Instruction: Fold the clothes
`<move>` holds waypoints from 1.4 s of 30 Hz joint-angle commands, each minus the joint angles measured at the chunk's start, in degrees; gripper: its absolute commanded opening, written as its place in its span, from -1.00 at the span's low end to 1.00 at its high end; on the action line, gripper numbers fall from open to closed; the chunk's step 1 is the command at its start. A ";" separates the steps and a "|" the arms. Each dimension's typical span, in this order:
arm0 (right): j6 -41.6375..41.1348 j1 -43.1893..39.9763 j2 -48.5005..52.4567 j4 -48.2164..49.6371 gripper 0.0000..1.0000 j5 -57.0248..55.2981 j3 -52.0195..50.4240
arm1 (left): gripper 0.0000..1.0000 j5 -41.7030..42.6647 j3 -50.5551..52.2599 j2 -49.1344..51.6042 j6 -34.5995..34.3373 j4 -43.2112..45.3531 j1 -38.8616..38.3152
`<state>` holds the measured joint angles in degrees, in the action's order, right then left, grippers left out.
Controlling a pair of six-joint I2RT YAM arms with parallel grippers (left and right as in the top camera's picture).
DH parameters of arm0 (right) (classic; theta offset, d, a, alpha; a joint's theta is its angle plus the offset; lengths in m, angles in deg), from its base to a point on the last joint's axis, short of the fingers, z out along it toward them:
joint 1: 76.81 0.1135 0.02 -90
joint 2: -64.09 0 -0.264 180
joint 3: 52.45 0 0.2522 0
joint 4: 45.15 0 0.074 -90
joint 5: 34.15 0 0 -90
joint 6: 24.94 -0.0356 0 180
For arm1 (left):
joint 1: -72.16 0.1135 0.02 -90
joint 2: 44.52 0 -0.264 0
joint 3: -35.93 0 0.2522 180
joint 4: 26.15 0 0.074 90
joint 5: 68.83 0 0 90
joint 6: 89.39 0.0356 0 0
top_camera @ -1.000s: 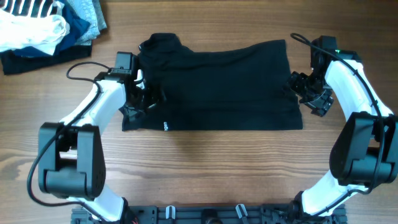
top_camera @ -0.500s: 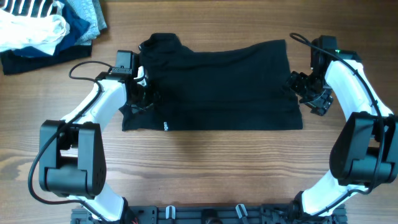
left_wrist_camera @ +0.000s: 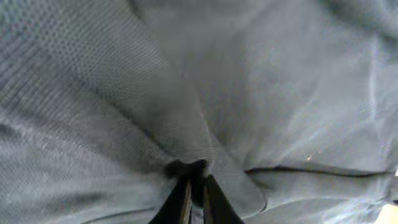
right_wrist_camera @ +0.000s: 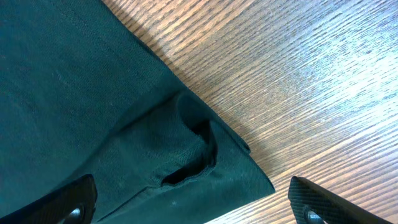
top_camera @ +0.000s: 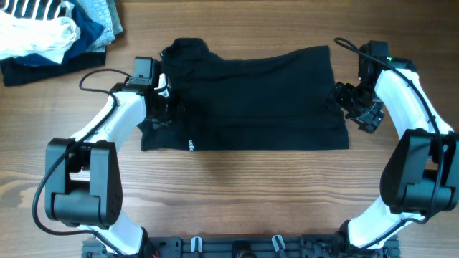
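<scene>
The black garment (top_camera: 251, 100) lies spread flat across the upper middle of the wooden table (top_camera: 251, 208). It forms a wide rectangle with a collar-like bump at its upper left corner, and a small white logo (top_camera: 191, 145) sits near its lower left edge.

The left gripper (top_camera: 166, 109) is at the garment's left edge. In the left wrist view its fingers (left_wrist_camera: 177, 205) are pressed together on a small raised pleat of the dark fabric, which puckers around the tips.

The right gripper (top_camera: 344, 100) is at the garment's right edge with its jaws spread wide. In the right wrist view its fingertips (right_wrist_camera: 68, 202) sit at the lower corners of the frame, with a folded-over hem corner of the garment between them and bare wood to the upper right. Whether they touch the cloth cannot be told.

A heap of white, striped, light-blue and navy clothing (top_camera: 50, 32) fills the upper left corner of the overhead frame, well apart from the black garment.
</scene>
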<state>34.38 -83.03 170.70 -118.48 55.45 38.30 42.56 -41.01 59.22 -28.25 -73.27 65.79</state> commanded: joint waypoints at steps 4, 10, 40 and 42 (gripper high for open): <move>0.68 -0.17 -0.13 -0.02 0.99 0.50 0.92 | -0.90 0.87 0.24 0.66 -0.37 6.05 -0.28; 0.68 -0.17 -0.13 -0.02 0.99 0.50 0.92 | -0.91 0.87 0.24 1.55 -0.59 11.80 -0.28; 0.70 -0.15 -0.13 2.54 0.99 2.01 0.90 | 0.95 -0.61 0.02 -11.21 2.71 -11.13 1.01; 0.72 -0.13 -0.13 3.04 0.99 2.51 0.90 | 0.95 -0.61 0.81 -8.74 2.71 -10.58 0.85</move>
<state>34.56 -83.03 170.70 -116.14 56.96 38.30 42.45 -41.62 46.20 -26.20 -83.87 67.21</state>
